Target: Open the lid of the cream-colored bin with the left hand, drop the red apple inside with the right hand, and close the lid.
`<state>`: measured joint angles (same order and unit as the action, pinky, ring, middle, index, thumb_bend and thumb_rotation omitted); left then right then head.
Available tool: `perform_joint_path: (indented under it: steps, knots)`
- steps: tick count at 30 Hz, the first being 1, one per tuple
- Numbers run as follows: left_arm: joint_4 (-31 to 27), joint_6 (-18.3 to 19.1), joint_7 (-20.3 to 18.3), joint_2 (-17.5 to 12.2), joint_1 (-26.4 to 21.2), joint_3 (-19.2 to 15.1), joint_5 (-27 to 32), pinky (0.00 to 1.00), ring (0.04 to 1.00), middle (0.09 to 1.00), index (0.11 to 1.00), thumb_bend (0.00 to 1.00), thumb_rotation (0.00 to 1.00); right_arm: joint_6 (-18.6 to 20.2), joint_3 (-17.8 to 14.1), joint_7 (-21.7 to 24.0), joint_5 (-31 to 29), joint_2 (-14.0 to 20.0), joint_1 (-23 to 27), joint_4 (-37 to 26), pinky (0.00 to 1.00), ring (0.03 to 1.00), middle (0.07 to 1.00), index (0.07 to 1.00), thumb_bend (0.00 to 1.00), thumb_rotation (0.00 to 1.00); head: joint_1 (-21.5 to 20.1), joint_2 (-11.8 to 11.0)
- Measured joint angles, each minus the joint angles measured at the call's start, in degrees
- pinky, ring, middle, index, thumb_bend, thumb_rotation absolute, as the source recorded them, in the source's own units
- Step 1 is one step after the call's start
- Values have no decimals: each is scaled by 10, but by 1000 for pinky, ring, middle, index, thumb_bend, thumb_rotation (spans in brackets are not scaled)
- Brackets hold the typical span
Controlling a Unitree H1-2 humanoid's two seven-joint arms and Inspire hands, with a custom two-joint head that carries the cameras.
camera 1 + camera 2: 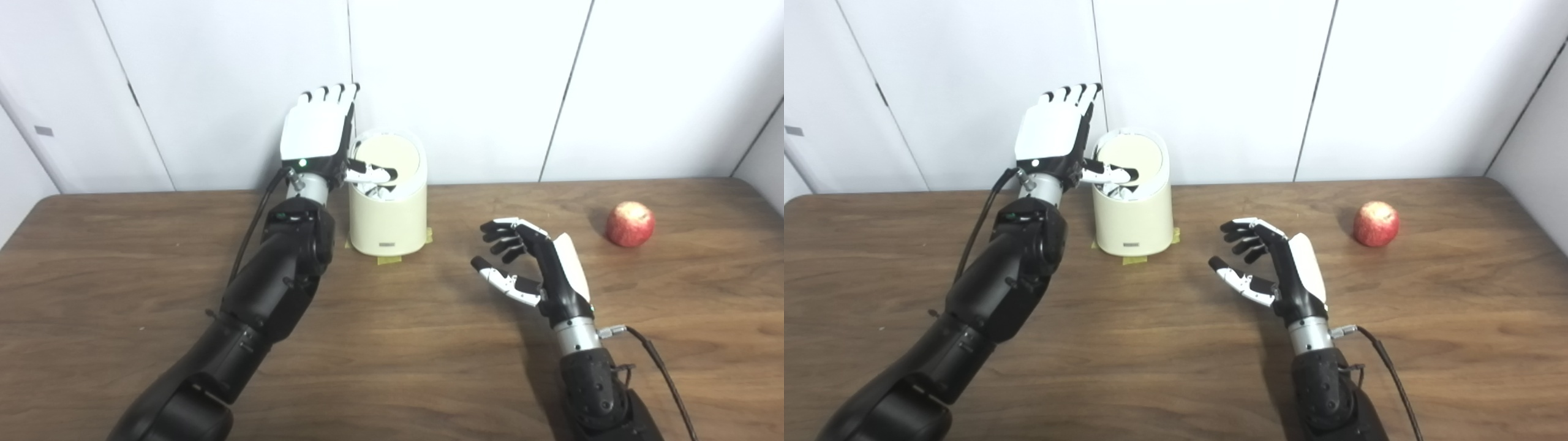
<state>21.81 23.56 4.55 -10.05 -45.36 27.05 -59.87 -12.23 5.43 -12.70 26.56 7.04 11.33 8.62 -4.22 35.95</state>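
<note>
The cream-colored bin (pixel 388 214) stands at the back middle of the table, its round lid (pixel 392 153) tilted. My left hand (pixel 315 131) is open, raised just left of the bin, fingers straight up, thumb resting across the lid's lower edge. The red apple (pixel 630 224) lies on the table at the right. My right hand (pixel 533 263) is open and empty, fingers curled, above the table between bin and apple, well left of the apple. The bin (pixel 1134 208) and apple (pixel 1375 224) also show in the right eye view.
The brown wooden table (pixel 392 343) ends at a white panelled wall (pixel 478 73) right behind the bin. Yellow tape (pixel 388 259) marks the bin's foot. A cable (pixel 664 373) trails from my right wrist.
</note>
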Motion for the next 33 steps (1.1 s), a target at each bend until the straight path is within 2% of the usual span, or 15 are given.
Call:
perform_joint_path:
  steps: [13, 16, 17, 18, 19, 20, 21, 22, 24, 26, 28, 30, 33]
  knots:
    - [36, 5, -2, -17, -27, 50, -63, 1000, 1000, 1000, 1000, 1000, 211, 0, 0, -1, 1, -3, 0, 0, 432, 549, 606, 631, 312, 307, -1, 0]
    - [36, 5, -3, -18, -29, 53, -70, 1000, 1000, 1000, 1000, 1000, 234, 0, 1, -1, 1, -3, 0, 0, 424, 542, 603, 629, 311, 299, -1, 2]
    - [36, 5, -3, -18, -29, 52, -70, 1000, 1000, 995, 991, 943, 370, 0, 1, -1, 1, -3, 0, 0, 432, 547, 607, 630, 312, 298, -1, 2]
    - [34, 5, -4, -18, -28, 48, -68, 1000, 1000, 998, 996, 845, 588, 0, 1, -1, 1, -3, 0, 0, 434, 548, 607, 629, 314, 298, -1, 2]
    - [30, 6, -9, -17, -25, 39, -59, 1000, 1000, 999, 998, 781, 790, 0, 0, -1, 1, -3, 0, -1, 432, 546, 605, 630, 313, 296, -1, 2]
    - [20, 7, -16, -14, -19, 28, -49, 1000, 1000, 1000, 999, 744, 914, 0, 0, -1, 0, -3, 0, -1, 431, 546, 605, 631, 311, 292, -1, 2]
    - [9, 7, -24, -11, -10, 11, -30, 1000, 996, 990, 983, 739, 956, 0, 0, -1, 0, -3, 0, -1, 431, 546, 605, 630, 311, 290, -1, 2]
    - [-2, 8, -29, -6, -1, -5, -13, 1000, 993, 985, 975, 736, 978, 0, 0, -1, -1, -3, 0, -1, 431, 546, 605, 630, 311, 289, -1, 1]
    - [-28, 9, -34, 19, 21, -68, 57, 1000, 964, 962, 940, 740, 996, 0, 0, -1, 0, -3, 0, -1, 441, 555, 614, 630, 312, 312, -1, 1]
    - [-48, 10, -35, 56, 38, -151, 147, 1000, 955, 957, 944, 690, 1000, 0, 1, -1, 1, -2, -1, -1, 451, 565, 621, 633, 316, 328, 0, 1]
    - [-67, 10, -33, 79, 42, -207, 221, 990, 944, 953, 958, 657, 1000, 1, 1, -1, 2, -2, -1, -2, 445, 557, 615, 632, 318, 326, 1, 1]
    - [-84, -4, -26, 84, 40, -229, 264, 867, 939, 967, 992, 648, 1000, 1, 1, -1, 2, -3, 0, -2, 430, 542, 601, 631, 320, 308, 0, 0]
    - [-109, -45, 1, 84, 42, -246, 299, 835, 934, 965, 1000, 636, 1000, 1, 0, -1, 0, -3, 0, -3, 431, 549, 605, 633, 322, 309, 2, 0]
